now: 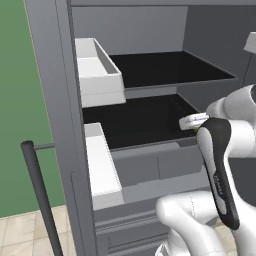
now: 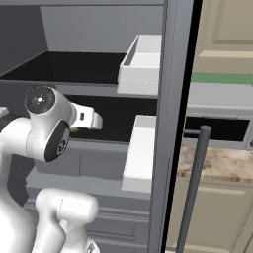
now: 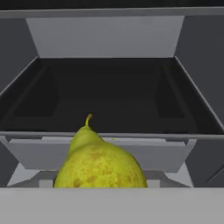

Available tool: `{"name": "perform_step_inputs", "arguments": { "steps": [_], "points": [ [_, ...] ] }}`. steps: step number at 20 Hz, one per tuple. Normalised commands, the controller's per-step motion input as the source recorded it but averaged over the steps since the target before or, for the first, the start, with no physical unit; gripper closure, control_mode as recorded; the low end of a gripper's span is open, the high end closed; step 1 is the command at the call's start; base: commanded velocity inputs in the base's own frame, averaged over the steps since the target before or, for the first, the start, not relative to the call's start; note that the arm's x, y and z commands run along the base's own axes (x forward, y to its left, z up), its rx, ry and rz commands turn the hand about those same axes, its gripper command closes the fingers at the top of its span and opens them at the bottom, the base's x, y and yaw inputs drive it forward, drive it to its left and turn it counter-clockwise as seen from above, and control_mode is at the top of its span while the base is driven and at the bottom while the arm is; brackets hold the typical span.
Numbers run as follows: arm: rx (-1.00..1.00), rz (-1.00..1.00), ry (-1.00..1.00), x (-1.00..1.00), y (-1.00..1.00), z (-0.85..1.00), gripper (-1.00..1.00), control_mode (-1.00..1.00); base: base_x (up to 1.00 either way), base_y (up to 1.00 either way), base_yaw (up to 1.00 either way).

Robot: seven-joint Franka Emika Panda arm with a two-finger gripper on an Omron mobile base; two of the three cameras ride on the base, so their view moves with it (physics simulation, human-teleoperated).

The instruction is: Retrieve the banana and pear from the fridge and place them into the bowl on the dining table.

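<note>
Pear (image 3: pixel 100 164), yellow-green with brown speckles and a short stem, sits large at the bottom of the hand view, right in front of the pincer, with a black shelf (image 3: pixel 109 103) of the fridge (image 1: pixel 55 125) behind it. The pincer grips the pear, though its fingertips are hidden. In the left base view the white arm (image 1: pixel 220 150) reaches in at the level of the lower black shelf, with a sliver of yellow-green showing by the wrist. White door bins (image 1: pixel 97 70) hang on the open left door, and another bin (image 2: pixel 143 62) hangs on the right door. A dark vertical handle (image 2: pixel 192 188) stands beside that door.
</note>
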Motion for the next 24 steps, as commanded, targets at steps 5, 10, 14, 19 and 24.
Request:
{"name": "perform_step_inputs", "arguments": {
  "steps": [5,10,14,19,24],
  "points": [
    [0.0,0.0,0.03,-0.65,0.0,-0.1,1.0,-1.0,0.0,0.0,0.0],
    [0.0,0.0,-0.12,-0.35,0.02,-0.49,1.0,-1.0,0.0,0.0,0.0],
    [0.0,0.0,-0.07,-0.02,0.02,-0.35,1.0,-1.0,0.0,0.0,0.0],
    [0.0,0.0,-0.04,0.0,0.0,-0.26,1.0,1.0,0.0,0.0,0.0],
    [0.0,0.0,0.0,0.0,0.0,0.0,1.0,1.0,-0.21,0.0,0.0]
  ]
}}
